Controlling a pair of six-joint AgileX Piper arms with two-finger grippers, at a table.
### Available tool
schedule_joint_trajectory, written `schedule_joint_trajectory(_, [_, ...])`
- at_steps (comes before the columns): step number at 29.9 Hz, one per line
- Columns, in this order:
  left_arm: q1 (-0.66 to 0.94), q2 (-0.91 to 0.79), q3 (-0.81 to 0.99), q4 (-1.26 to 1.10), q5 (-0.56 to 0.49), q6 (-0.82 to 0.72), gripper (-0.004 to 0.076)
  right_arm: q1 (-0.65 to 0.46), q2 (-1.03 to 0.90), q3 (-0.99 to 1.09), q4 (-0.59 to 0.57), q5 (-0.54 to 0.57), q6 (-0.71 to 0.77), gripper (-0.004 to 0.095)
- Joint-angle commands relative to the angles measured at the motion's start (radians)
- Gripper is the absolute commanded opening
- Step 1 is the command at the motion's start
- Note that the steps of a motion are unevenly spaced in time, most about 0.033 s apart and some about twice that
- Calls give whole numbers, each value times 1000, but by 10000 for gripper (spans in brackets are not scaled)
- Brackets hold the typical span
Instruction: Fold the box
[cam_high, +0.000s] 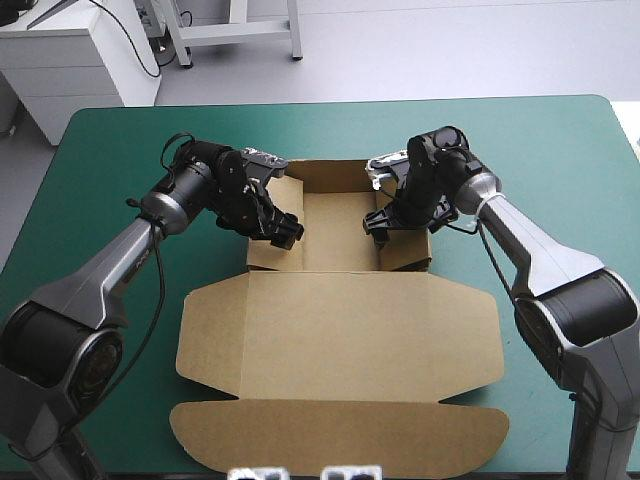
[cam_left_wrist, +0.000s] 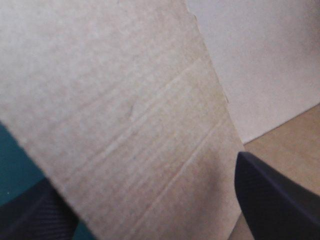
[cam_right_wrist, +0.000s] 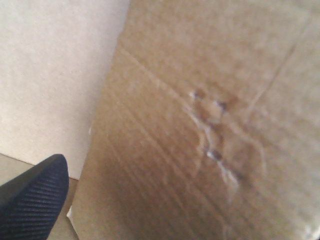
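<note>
The brown box (cam_high: 340, 330) lies in the middle of the teal-green table, its lid and front flap flat toward the near edge and its tray part at the far end. My left gripper (cam_high: 285, 232) is at the tray's left wall flap (cam_high: 265, 250). In the left wrist view its black fingers (cam_left_wrist: 275, 200) stand apart, open, with the board (cam_left_wrist: 130, 115) running between them. My right gripper (cam_high: 378, 222) is at the right wall flap (cam_high: 408, 250). One black finger (cam_right_wrist: 30, 200) shows beside the creased, dented board (cam_right_wrist: 200, 130), which hides the other finger.
The teal-green cover (cam_high: 100, 180) shows bare on both sides of the box and beyond it. A white cabinet (cam_high: 80, 60) stands past the table's far left corner.
</note>
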Motion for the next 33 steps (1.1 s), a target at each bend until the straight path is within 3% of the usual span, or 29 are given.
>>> schedule_joint_trajectory(1, [-8,-78,-64,-1,33,1,534,-2,-81,-60,-4,27,-11,928])
schedule_joint_trajectory(4, [-8,-113,-99,53,67,1,426,-2,-106,-76,-7,27,-11,928])
schedule_joint_trajectory(10, [-8,-218,-110,216,160,3,104,-2,-158,-81,-33,27,-11,927])
schedule_joint_trajectory(13, [-8,-293,-69,241,159,44,8,-2,-177,-81,-38,27,-11,927])
schedule_joint_trajectory(26, [-8,-661,265,241,159,49,-5,-2,-174,-81,-67,6,-9,927])
schedule_joint_trajectory(33, [-8,-859,510,239,158,-34,-6,-2,-134,-81,-67,-2,-3,927])
